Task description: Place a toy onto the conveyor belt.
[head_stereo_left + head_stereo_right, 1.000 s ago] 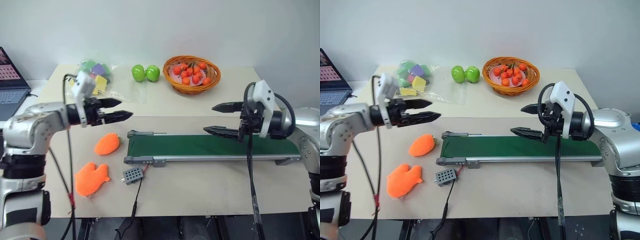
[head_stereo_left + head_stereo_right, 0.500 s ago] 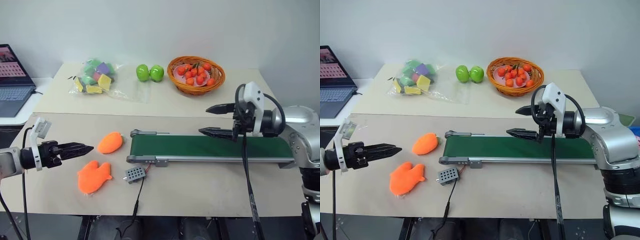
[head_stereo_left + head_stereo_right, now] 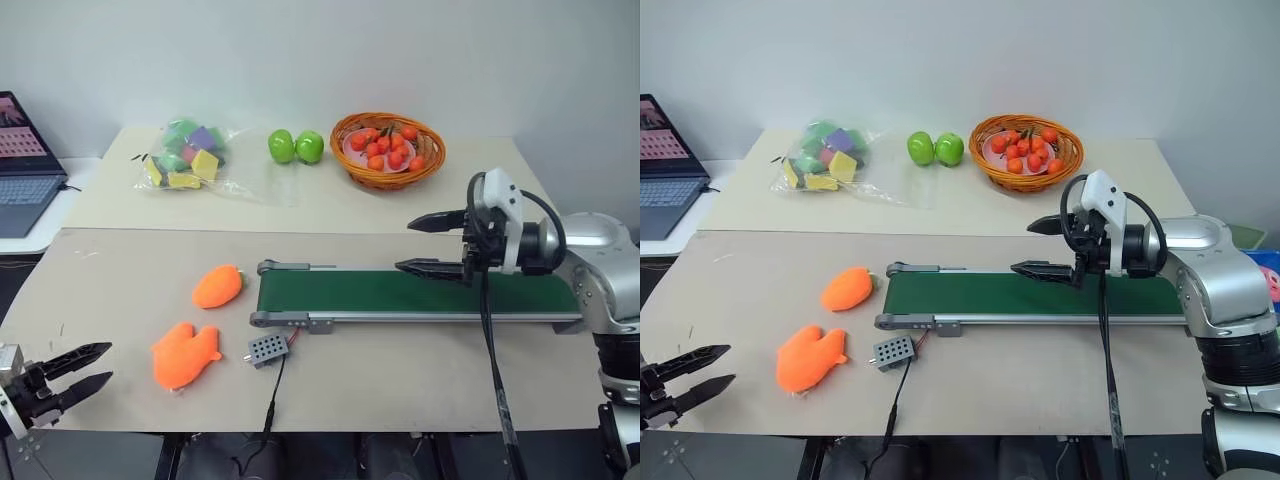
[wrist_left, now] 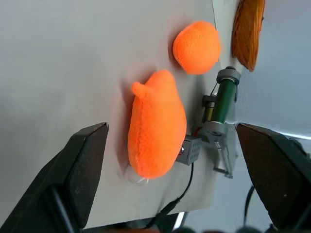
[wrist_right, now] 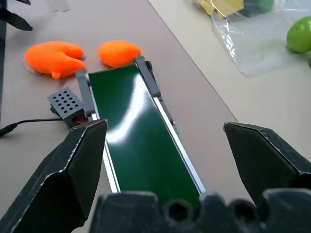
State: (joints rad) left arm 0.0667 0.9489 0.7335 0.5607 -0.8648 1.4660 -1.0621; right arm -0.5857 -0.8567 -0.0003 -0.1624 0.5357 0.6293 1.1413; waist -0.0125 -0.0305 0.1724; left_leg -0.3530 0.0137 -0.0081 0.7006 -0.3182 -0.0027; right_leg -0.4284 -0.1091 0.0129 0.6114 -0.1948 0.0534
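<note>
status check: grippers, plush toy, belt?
Left gripper open, empty, beside the flat orange plush toy. Right gripper open above the dark green conveyor belt. Toy on table, apart from belt; small grey perforated box between them.

Open laptop [image 3: 22,165] far left. Clear plastic bag of coloured foam blocks [image 3: 187,154], 2 green apples [image 3: 294,147], wicker basket of small orange fruit [image 3: 388,148] along back. Fuzzy oval orange toy [image 3: 218,286] and small grey perforated box [image 3: 268,349] with cable near front.

Fuzzy plush toy [image 3: 184,354], glossy belt [image 3: 420,291]
</note>
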